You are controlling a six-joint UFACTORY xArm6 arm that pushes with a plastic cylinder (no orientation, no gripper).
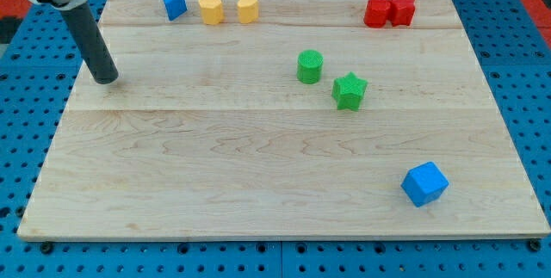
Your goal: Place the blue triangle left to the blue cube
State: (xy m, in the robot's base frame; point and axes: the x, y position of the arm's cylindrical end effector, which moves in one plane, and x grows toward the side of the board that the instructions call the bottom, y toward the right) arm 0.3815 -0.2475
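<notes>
Nearest the view's bottom, the blue cube (424,183) is sitting alone toward the bench's (215,183) lower right corner, with open wood on its left where the triangle is meant to end up. Judging from this layout, the task is hardly begun: the blue triangle (174,3) is lying at the view's top left edge, well apart from the cube, almost the whole diagonal of the bench away. Two yellow blocks (228,9) are standing just to its right, two green blocks (331,78), a cylinder and a star, are sitting near the middle, roughly along the path between triangle and cube, and two red blocks (389,10) are touching at the top right. No jaws are fitted here, so nothing is being clasped; my tip (107,78) is resting on the wood below and to the left of the triangle, near it but clearly apart.
</notes>
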